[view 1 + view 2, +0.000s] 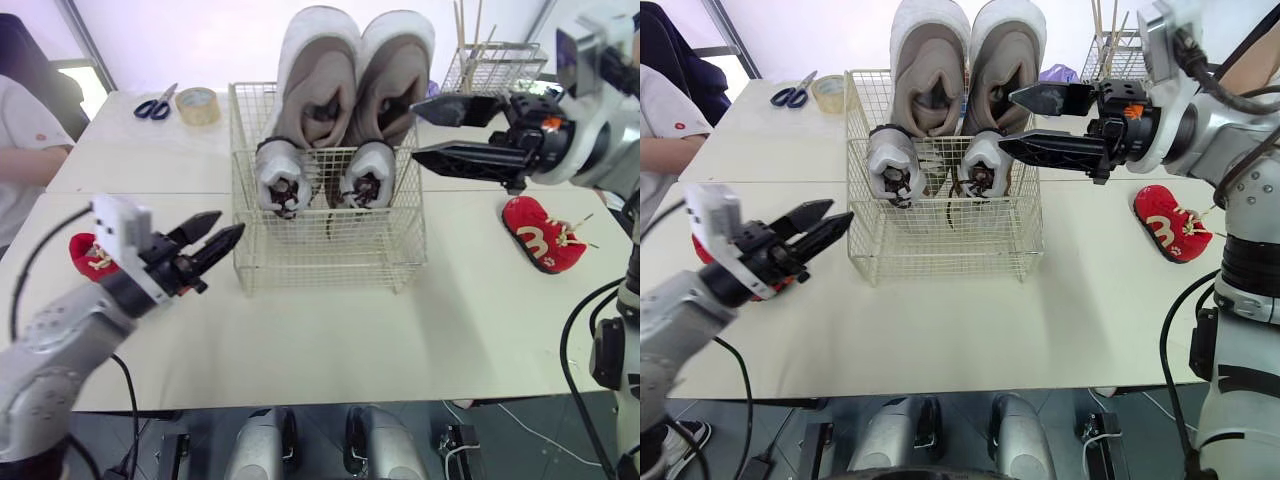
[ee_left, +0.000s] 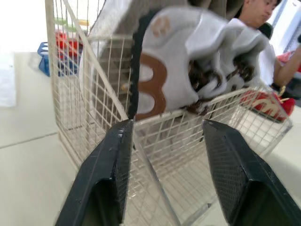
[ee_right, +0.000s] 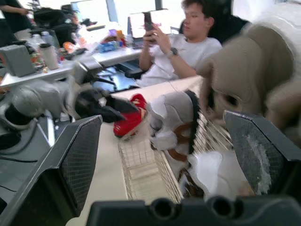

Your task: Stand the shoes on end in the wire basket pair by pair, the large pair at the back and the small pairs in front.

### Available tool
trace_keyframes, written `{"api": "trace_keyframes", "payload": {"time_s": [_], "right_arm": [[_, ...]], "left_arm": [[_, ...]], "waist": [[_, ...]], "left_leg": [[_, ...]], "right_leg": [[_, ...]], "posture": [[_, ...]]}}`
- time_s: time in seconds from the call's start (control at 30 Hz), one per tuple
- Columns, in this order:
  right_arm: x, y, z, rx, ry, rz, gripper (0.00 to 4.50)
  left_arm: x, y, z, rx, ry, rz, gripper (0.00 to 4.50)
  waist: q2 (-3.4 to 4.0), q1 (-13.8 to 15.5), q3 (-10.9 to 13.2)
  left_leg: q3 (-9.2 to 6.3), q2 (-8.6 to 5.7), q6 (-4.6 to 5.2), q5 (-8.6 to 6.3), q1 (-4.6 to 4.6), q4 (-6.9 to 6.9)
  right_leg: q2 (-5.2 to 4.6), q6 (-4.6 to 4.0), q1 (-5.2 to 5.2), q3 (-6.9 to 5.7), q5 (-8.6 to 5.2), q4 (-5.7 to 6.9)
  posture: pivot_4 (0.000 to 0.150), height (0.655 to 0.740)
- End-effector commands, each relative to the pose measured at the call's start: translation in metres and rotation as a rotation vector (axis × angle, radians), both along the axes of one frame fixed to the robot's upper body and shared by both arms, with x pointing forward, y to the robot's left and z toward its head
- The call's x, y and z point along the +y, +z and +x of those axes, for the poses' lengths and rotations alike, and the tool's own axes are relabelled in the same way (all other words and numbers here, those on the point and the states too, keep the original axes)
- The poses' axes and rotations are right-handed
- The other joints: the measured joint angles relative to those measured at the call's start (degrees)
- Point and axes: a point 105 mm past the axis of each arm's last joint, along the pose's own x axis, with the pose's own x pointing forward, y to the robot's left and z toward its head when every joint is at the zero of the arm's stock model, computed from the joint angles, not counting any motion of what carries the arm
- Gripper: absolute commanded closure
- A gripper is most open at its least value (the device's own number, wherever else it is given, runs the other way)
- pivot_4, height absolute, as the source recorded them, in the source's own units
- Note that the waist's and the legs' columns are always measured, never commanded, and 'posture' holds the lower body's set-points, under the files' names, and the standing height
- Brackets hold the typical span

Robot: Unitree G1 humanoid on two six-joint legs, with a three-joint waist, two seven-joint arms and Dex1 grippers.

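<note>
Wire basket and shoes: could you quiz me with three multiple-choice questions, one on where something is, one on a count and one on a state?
1. Where are the two red shoes?
A) on the floor
B) on the table, one either side of the wire basket
C) on a shelf

2. How many shoes stand in the basket?
A) four
B) two
C) six

3. The right gripper is:
A) shut on a shoe
B) shut on scissors
C) open and empty

Answers:
1 B: one red shoe lies on the tabletop at each side of the basket.
2 A: the large pair stands behind and the small grey pair in front.
3 C: its fingers are apart with nothing between them.
</note>
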Motion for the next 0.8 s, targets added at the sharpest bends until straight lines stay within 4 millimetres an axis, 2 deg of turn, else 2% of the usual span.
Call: {"api": "trace_keyframes", "payload": {"time_s": [0.03,0.07,0.13,0.2,0.27,0.33,0.4,0.47,0.63,0.8], "right_arm": [[-0.029,0.041,0.018,-0.185,-0.211,0.097,0.00],[-0.036,0.045,0.023,-0.208,-0.260,0.102,0.00],[-0.062,0.049,0.039,-0.260,-0.440,0.102,0.00],[-0.081,0.050,0.046,-0.277,-0.535,0.112,0.00],[-0.124,0.027,0.056,-0.283,-0.751,0.073,0.00],[-0.170,0.003,0.055,-0.271,-0.959,0.044,0.00],[-0.202,-0.017,0.046,-0.234,-1.083,0.028,0.00],[-0.228,-0.041,0.036,-0.222,-1.187,-0.082,0.00],[-0.242,-0.094,0.011,-0.073,-1.222,-0.075,0.00],[-0.244,-0.122,-0.004,-0.017,-1.202,-0.040,0.00]], "left_arm": [[-0.023,0.026,-0.021,-0.032,-0.187,-0.015,0.36],[-0.031,0.024,-0.022,-0.029,-0.219,0.012,0.03],[-0.048,0.021,-0.015,-0.061,-0.221,0.032,0.03],[-0.061,0.021,-0.008,-0.084,-0.202,0.005,0.03],[-0.090,0.014,-0.002,-0.093,-0.208,-0.053,0.03],[-0.111,0.010,0.002,-0.110,-0.200,-0.119,0.03],[-0.127,-0.005,-0.003,-0.108,-0.245,-0.074,0.03],[-0.138,-0.016,-0.012,-0.086,-0.311,-0.078,0.03],[-0.150,-0.036,-0.033,-0.033,-0.452,-0.053,0.03],[-0.154,-0.039,-0.047,0.019,-0.517,-0.097,0.03]], "waist": [[0.14,0.1,0.1],[0.26,0.2,0.1],[0.34,0.4,0.0],[0.29,0.5,0.0],[0.27,0.8,0.0],[0.14,1.5,0.0],[0.17,1.9,0.0],[0.38,1.8,0.0],[0.94,1.2,-0.2],[1.07,0.4,-0.3]], "left_leg": [[0.00,-0.03,-0.01,0.00,0.00,0.00],[0.01,-0.08,-0.01,0.00,0.00,0.00],[0.02,-0.16,0.00,0.00,0.00,0.00],[0.00,-0.19,0.00,0.01,0.01,0.00],[0.01,-0.19,0.02,0.01,0.01,0.01],[-0.03,-0.20,0.03,0.02,0.15,0.03],[0.08,-0.21,0.05,0.02,0.26,0.03],[0.14,-0.16,0.04,0.02,0.33,0.02],[0.16,0.01,-0.11,0.10,0.52,-0.03],[0.07,0.03,-0.15,0.12,0.55,-0.03]], "right_leg": [[-0.03,0.00,0.00,0.00,0.00,0.00],[-0.05,-0.01,0.01,0.00,0.00,0.00],[0.02,0.00,0.04,0.00,0.00,-0.02],[0.10,0.02,0.12,-0.02,0.00,-0.04],[0.12,0.05,0.15,-0.04,0.02,-0.07],[0.15,0.17,0.41,-0.05,0.09,-0.22],[0.13,0.21,0.47,-0.02,0.10,-0.22],[0.17,0.22,0.45,-0.02,0.09,-0.18],[0.34,0.25,0.45,0.08,0.06,-0.06],[0.40,0.23,0.49,0.14,0.04,-0.04]], "posture": [[0.150,0.7400],[0.150,0.7400],[0.150,0.7400],[0.150,0.7400],[0.150,0.7400],[0.150,0.7400],[0.150,0.7400],[0.150,0.7400],[0.150,0.7400],[0.150,0.7400]]}}
